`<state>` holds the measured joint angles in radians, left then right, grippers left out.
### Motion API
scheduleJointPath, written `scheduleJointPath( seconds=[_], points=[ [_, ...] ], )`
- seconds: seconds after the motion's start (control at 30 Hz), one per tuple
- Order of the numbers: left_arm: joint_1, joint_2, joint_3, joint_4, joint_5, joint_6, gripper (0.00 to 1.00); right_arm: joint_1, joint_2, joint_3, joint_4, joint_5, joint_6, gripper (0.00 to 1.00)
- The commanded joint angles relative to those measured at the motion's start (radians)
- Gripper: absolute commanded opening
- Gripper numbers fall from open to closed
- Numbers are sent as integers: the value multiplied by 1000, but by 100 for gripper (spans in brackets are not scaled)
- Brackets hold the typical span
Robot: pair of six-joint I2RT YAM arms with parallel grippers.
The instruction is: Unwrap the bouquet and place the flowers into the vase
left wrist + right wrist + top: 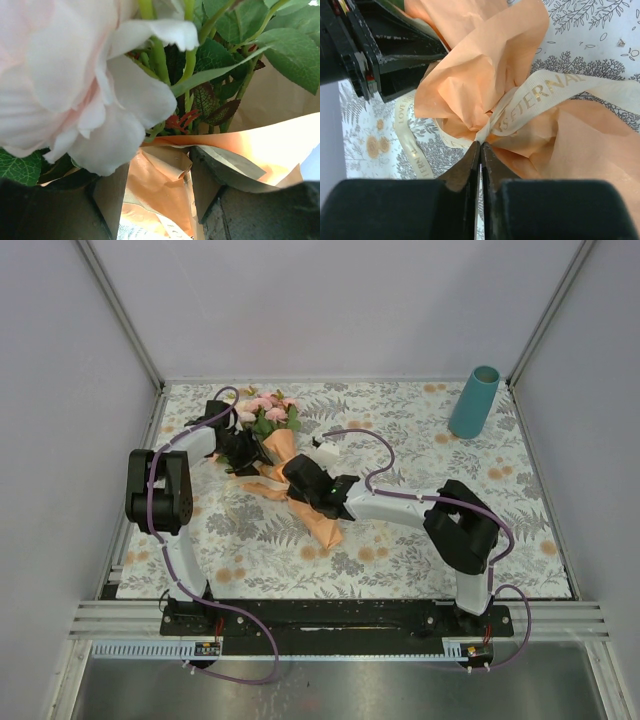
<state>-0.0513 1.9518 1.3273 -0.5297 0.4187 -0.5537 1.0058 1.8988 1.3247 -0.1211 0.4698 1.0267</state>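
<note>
Left arm elbow up, forearm reaching in. The left hand [236,446] is about half spread, clamped across the kraft wrap of the bouquet [275,435]. Paper fills the gap against both fingers [107,200], with the flowers [75,80] right above them. The bouquet lies on the desk [400,550] between the two hands. Right arm stretched low to its left. The right hand [297,472] is pinched tight on the cream ribbon [545,90] at the wrap's knot. The vase [474,402] stands upright, well apart, far right of the right hand.
</note>
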Motion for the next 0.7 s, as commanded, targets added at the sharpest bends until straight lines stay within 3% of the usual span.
scheduleJointPath(
  seconds=[0.0,0.03,0.07,0.37,0.4,0.5,0.67],
  points=[
    [1,24,16,-12,-92,35,55,7,-81,2,94,-22,-27,19],
    [-1,24,21,-15,-92,37,55,7,-80,1,92,-23,-25,18],
    [-1,21,20,-15,-95,37,55,7,-78,1,95,-26,-31,2],
    [-13,18,21,-18,-103,40,55,7,-104,5,75,18,-51,0],
    [-15,18,21,-19,-101,41,55,5,-95,17,54,17,-40,2],
    [-16,19,20,-18,-97,40,55,7,-70,39,21,15,-1,18],
    [-21,10,18,-18,-98,41,56,7,-26,70,-26,12,38,32]
  ],
)
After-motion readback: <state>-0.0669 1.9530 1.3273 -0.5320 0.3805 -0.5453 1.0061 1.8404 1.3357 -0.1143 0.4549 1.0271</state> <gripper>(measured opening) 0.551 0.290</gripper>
